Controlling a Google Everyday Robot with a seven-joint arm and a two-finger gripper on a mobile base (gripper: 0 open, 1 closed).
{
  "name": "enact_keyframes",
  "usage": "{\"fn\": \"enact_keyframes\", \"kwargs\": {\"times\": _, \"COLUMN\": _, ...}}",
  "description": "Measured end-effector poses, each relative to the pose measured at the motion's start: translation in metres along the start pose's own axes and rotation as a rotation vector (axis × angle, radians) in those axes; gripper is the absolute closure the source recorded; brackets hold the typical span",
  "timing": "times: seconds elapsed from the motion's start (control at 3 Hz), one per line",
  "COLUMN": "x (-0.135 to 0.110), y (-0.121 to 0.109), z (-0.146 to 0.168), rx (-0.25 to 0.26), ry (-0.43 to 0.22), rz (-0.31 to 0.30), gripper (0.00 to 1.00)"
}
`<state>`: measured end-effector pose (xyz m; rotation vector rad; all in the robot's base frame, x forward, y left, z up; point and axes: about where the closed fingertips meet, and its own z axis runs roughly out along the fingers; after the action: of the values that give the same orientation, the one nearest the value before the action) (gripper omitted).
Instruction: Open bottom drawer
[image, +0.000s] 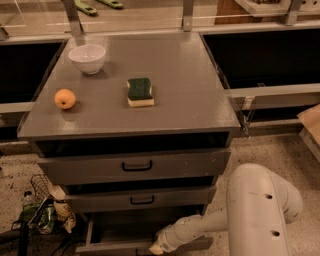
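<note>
The grey cabinet (135, 117) has three drawers. The top drawer (135, 167) has the tallest front, and the middle drawer (142, 200) sits below it. The bottom drawer (112, 248) stands pulled out a little, with its dark inside (145, 225) showing and its front at the picture's lower edge. Its handle is hidden. My gripper (157, 248) is low at the middle of that front, at the end of my white arm (260, 210), which reaches in from the right.
On the cabinet top are a white bowl (87, 58), an orange fruit (65, 98) and a green and yellow sponge (139, 92). Bags, bottles and cables (42, 215) lie on the floor to the left of the cabinet. Dark bins flank the cabinet on both sides.
</note>
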<state>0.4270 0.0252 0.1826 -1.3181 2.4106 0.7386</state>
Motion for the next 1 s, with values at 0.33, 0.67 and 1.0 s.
{"fn": "enact_keyframes", "kwargs": {"times": 0.33, "x": 0.0054, "y": 0.0139, "z": -0.0064, "rx": -0.020, "ry": -0.008, "rz": 0.007, "gripper": 1.00}}
{"fn": "enact_keyframes", "kwargs": {"times": 0.67, "x": 0.0054, "y": 0.0139, "z": -0.0064, "rx": -0.020, "ry": -0.008, "rz": 0.007, "gripper": 1.00}}
{"fn": "enact_keyframes", "kwargs": {"times": 1.0, "x": 0.0113, "y": 0.0223, "z": -0.0090, "rx": -0.033, "ry": -0.006, "rz": 0.019, "gripper": 1.00}}
